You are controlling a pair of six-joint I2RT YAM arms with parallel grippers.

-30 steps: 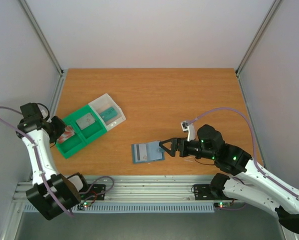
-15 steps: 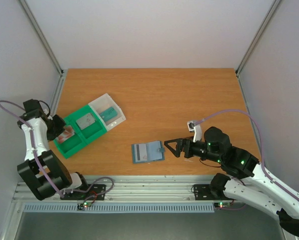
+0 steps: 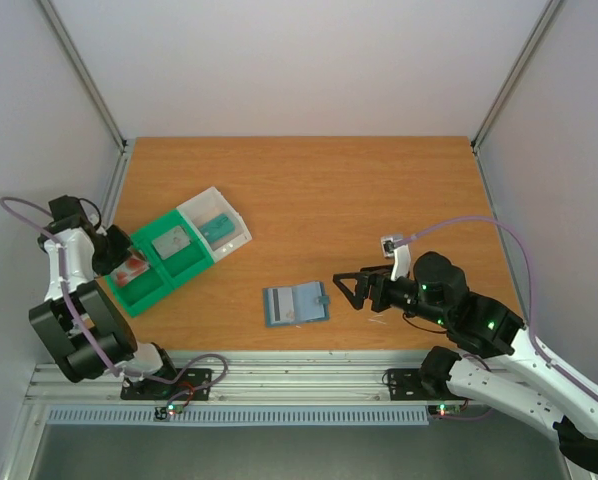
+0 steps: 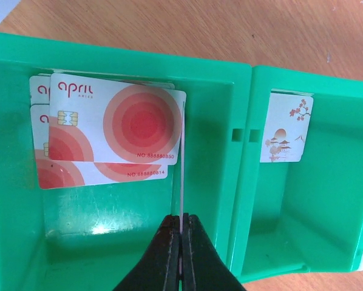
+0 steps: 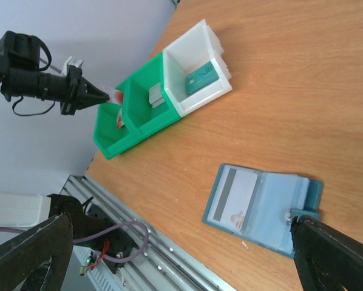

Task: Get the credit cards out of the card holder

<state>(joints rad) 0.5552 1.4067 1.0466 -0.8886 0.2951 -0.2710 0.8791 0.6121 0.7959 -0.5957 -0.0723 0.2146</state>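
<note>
Overhead, a wooden counter [image 3: 379,200] is carrying a small slate-blue folding card holder [image 3: 296,304], lying open and flat near the front edge, approx. mid-width. In the R wrist view a whitish plastic card w/ a grey stripe [image 5: 233,195] is sitting in one leaf of the holder, and the tab clasp [image 5: 307,197] is sticking out from the opposite edge. The R end effector [image 3: 341,291] is hovering just beside that tab edge w/ its fingers spread wide and holding nothing; no contact w/ the holder is showing. Well apart, at the counter's left side, a green plastic tray [image 3: 169,283] is sitting joined to a clear plastic box [image 3: 194,203] w/ a teal block [image 3: 217,228] inside. The L end effector [image 4: 181,217] is hanging over the tray's end compartment, the one farthest from the box, fingers pressed together and pinching a thin reddish-pink plastic card [image 4: 181,176], which is standing edge-on to the L wrist camera. Whether its far edge is touching the tray floor can't be told. Below it, whitish plastic cards w/ big red round marks [image 4: 118,124] are lying overlapped and face up on that compartment's floor, at least two of them, against the far wall.
</note>
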